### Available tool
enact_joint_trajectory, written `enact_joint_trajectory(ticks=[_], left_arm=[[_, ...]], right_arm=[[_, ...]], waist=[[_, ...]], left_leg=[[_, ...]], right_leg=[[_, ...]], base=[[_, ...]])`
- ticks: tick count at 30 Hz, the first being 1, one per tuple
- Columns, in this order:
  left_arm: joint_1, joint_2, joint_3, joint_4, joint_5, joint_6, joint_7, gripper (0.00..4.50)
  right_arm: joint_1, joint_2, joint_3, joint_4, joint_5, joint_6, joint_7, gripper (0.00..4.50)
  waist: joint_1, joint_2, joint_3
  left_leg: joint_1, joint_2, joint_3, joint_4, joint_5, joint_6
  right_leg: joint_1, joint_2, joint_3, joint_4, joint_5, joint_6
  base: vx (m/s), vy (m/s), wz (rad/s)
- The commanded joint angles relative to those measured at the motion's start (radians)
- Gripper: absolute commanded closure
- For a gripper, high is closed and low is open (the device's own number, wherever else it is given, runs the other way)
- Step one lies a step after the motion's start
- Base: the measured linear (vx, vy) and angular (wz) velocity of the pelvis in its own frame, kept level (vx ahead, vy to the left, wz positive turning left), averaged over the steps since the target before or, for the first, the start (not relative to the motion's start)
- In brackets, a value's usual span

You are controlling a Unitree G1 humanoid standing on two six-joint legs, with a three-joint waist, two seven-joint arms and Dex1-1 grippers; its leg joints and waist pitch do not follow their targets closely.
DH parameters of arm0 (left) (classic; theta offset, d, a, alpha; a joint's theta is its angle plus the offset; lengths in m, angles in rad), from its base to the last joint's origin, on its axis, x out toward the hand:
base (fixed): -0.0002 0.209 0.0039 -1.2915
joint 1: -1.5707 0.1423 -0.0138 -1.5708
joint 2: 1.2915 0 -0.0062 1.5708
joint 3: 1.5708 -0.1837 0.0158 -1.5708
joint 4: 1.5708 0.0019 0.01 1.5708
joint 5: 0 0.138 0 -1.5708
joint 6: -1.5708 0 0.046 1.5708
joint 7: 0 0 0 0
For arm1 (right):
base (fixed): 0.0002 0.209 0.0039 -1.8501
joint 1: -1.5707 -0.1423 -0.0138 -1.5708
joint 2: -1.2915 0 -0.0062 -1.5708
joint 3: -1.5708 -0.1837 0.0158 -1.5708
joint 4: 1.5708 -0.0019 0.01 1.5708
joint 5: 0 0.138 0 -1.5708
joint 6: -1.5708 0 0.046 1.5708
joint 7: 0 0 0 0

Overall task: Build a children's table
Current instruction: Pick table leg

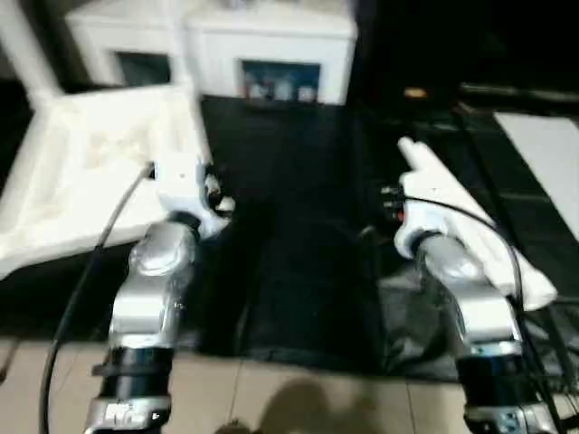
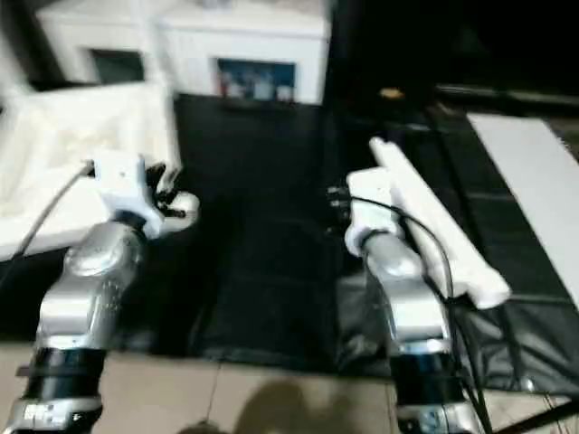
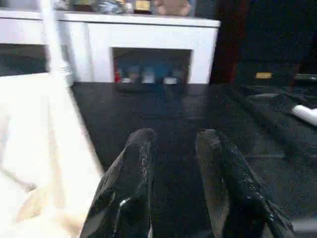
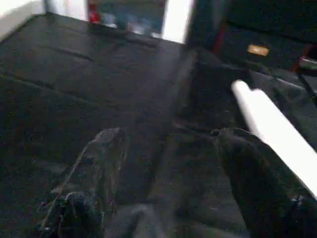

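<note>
The children's table top (image 1: 81,172) lies at the left on the black mat, underside up, with two white legs (image 1: 25,45) standing upright in its far corners. My left gripper (image 3: 177,141) hovers just off the top's right edge, open, with nothing between its black fingers (image 3: 141,148). Two more white tube legs lie slanted on the mat at the right. My right gripper (image 4: 171,141) is open wide just left of those legs (image 4: 277,134), above the mat, and holds nothing.
A flat white board (image 1: 547,154) lies at the far right on the mat. A white cabinet (image 1: 271,45) with open shelves stands along the back. Black cables run along both forearms. Pale floor tiles (image 1: 298,398) begin at the mat's near edge.
</note>
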Motion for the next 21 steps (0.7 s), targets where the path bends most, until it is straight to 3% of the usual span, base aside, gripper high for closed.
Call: enact_joint_trajectory(ticks=[1,2,3,4,5,6,7,8,9,10,11,12,13,14,15,16,17,18,19,20,21], left_arm=[[-0.003,0.005,-0.042,-0.01,-0.022,0.017,-0.053,2.82],[0.0,0.017,-0.051,-0.011,-0.033,0.013,-0.087,2.82],[0.001,0.029,-0.058,-0.013,-0.044,0.013,-0.12,2.82],[0.002,0.039,-0.063,-0.013,-0.052,0.018,-0.143,2.55],[0.008,0.073,-0.082,-0.022,-0.08,0.051,-0.219,2.48],[0.011,0.096,-0.095,-0.028,-0.098,0.078,-0.271,2.48],[0.011,0.123,-0.114,-0.029,-0.097,0.103,-0.308,2.47],[0.009,0.17,-0.147,-0.033,-0.096,0.129,-0.377,2.44],[0.009,0.172,-0.149,-0.034,-0.095,0.13,-0.379,2.35],[0.003,0.206,-0.17,-0.042,-0.101,0.158,-0.422,2.18],[-0.001,0.219,-0.178,-0.047,-0.106,0.168,-0.442,2.09],[-0.008,0.236,-0.188,-0.058,-0.117,0.193,-0.467,2.07],[-0.014,0.251,-0.199,-0.068,-0.127,0.211,-0.493,2.07],[-0.018,0.264,-0.208,-0.08,-0.135,0.223,-0.513,1.99],[-0.023,0.275,-0.216,-0.096,-0.15,0.243,-0.532,1.67],[-0.024,0.276,-0.217,-0.097,-0.153,0.245,-0.533,1.62],[-0.028,0.28,-0.218,-0.107,-0.163,0.26,-0.538,1.65],[-0.039,0.288,-0.218,-0.121,-0.183,0.292,-0.546,1.65],[-0.043,0.289,-0.219,-0.125,-0.188,0.3,-0.551,1.47],[-0.044,0.29,-0.219,-0.126,-0.191,0.304,-0.553,1.47],[-0.048,0.293,-0.22,-0.125,-0.192,0.306,-0.561,1.18]], right_arm=[[-0.004,-0.025,-0.033,-0.021,0.027,0.066,0.025,0.88],[-0.01,-0.034,-0.036,-0.019,0.027,0.085,0.032,0.88],[-0.018,-0.046,-0.035,-0.013,0.021,0.098,0.037,0.66],[-0.026,-0.055,-0.035,-0.006,0.017,0.108,0.041,0.51],[-0.046,-0.088,-0.027,0.018,0.005,0.126,0.064,0.48],[-0.061,-0.112,-0.02,0.036,-0.002,0.139,0.08,0.48],[-0.077,-0.131,-0.019,0.055,-0.006,0.158,0.089,0.42],[-0.108,-0.169,-0.011,0.096,-0.009,0.191,0.113,0.31],[-0.11,-0.171,-0.01,0.098,-0.009,0.192,0.114,0.18],[-0.135,-0.201,-0.004,0.139,-0.008,0.224,0.141,0.08],[-0.145,-0.213,0.001,0.158,-0.008,0.234,0.156,0.03],[-0.162,-0.231,0.005,0.194,-0.013,0.236,0.171,0.0],[-0.176,-0.239,0.006,0.222,-0.013,0.239,0.183,0.0],[-0.188,-0.246,0.007,0.249,-0.014,0.239,0.192,0.0],[-0.203,-0.253,0.008,0.281,-0.016,0.238,0.202,0.0],[-0.204,-0.253,0.008,0.284,-0.016,0.238,0.203,0.0],[-0.216,-0.251,0.004,0.307,-0.005,0.243,0.214,0.0],[-0.244,-0.249,-0.002,0.358,0.008,0.247,0.232,0.0],[-0.254,-0.25,0.0,0.38,0.003,0.238,0.231,0.0],[-0.258,-0.251,0.001,0.389,-0.001,0.232,0.23,0.0],[-0.267,-0.252,0.005,0.408,-0.004,0.225,0.23,0.0]], waist=[[-0.01,-0.013,-0.08],[-0.008,-0.039,-0.079],[0.011,-0.067,-0.073],[0.013,-0.066,-0.081],[0.008,-0.066,-0.087],[0.0,-0.046,-0.088],[-0.008,-0.029,-0.081],[-0.015,-0.025,-0.071],[-0.017,-0.02,-0.065],[-0.02,-0.013,-0.051],[-0.021,-0.009,-0.042],[-0.028,-0.014,-0.032],[-0.029,-0.018,-0.028],[-0.031,-0.019,-0.023],[-0.034,-0.017,-0.022],[-0.034,-0.014,-0.023],[-0.039,-0.013,-0.025],[-0.039,0.0,-0.024],[-0.055,-0.002,-0.023],[-0.054,0.006,-0.022],[-0.064,0.016,-0.014]], left_leg=[[0.092,0.102,-0.034,-0.034,0.639,0.429],[0.063,0.049,0.001,-0.011,0.578,0.364],[-0.03,-0.018,0.025,0.026,0.292,0.214],[-0.03,0.014,0.009,-0.013,0.197,0.099],[-0.028,0.011,0.013,-0.026,0.207,0.06],[-0.019,0.016,0.017,-0.044,0.188,0.018],[-0.009,0.031,0.017,-0.06,0.106,-0.005],[-0.003,0.048,0.022,-0.074,0.013,-0.022],[0.002,0.059,0.023,-0.082,-0.039,-0.03],[0.014,0.078,0.031,-0.091,-0.144,-0.046],[0.028,0.084,0.034,-0.097,-0.231,-0.061],[0.04,0.085,0.041,-0.097,-0.341,-0.088],[0.055,0.085,0.043,-0.092,-0.396,-0.104],[0.059,0.084,0.044,-0.091,-0.417,-0.107],[0.061,0.082,0.042,-0.088,-0.432,-0.109],[0.061,0.085,0.041,-0.09,-0.433,-0.11],[0.051,0.089,0.037,-0.1,-0.431,-0.106],[0.054,0.094,0.032,-0.106,-0.454,-0.11],[0.041,0.105,0.022,-0.119,-0.508,-0.108],[0.043,0.112,0.019,-0.126,-0.54,-0.106],[0.037,0.138,0.009,-0.159,-0.654,-0.11]], right_leg=[[-0.038,-0.025,0.031,-0.095,0.33,0.015],[-0.018,-0.04,0.047,-0.155,0.468,-0.011],[0.067,-0.132,0.116,-0.163,0.663,-0.044],[0.084,-0.14,0.085,-0.163,0.857,-0.088],[0.092,-0.109,0.063,-0.15,0.927,-0.096],[0.092,-0.077,0.04,-0.151,0.91,-0.114],[0.087,-0.064,0.028,-0.169,0.68,-0.136],[0.083,-0.051,0.027,-0.191,0.367,-0.181],[0.077,-0.049,0.028,-0.199,0.219,-0.208],[0.064,-0.048,0.031,-0.219,-0.017,-0.247],[0.052,-0.045,0.028,-0.23,-0.147,-0.254],[0.041,-0.041,0.02,-0.251,-0.34,-0.226],[0.026,-0.044,0.014,-0.27,-0.471,-0.181],[0.02,-0.044,0.008,-0.278,-0.528,-0.16],[0.023,-0.049,-0.01,-0.298,-0.613,-0.11],[0.028,-0.051,-0.015,-0.299,-0.61,-0.103],[0.042,-0.05,-0.027,-0.302,-0.58,-0.096],[0.046,-0.05,-0.036,-0.3,-0.557,-0.101],[0.067,-0.048,-0.06,-0.296,-0.505,-0.098],[0.072,-0.048,-0.067,-0.294,-0.479,-0.099],[0.093,-0.049,-0.076,-0.259,-0.39,-0.116]], base=[[0.115,-0.06,0.04],[-0.005,-0.077,0.05],[-0.031,-0.106,0.07],[-0.031,-0.106,0.07],[0.032,-0.15,0.02],[-0.014,-0.121,-0.07],[-0.014,-0.121,-0.07],[-0.061,-0.089,-0.07],[-0.081,-0.061,-0.03],[-0.081,-0.061,-0.03],[-0.09,-0.034,0.04],[-0.1,-0.022,0.08],[-0.1,-0.022,0.08],[-0.101,-0.009,0.06],[-0.092,-0.001,-0.01],[-0.092,-0.001,-0.01],[-0.08,0.012,-0.07],[-0.079,0.038,-0.14],[-0.079,0.038,-0.14],[-0.077,0.055,-0.13],[-0.07,0.035,-0.07]])
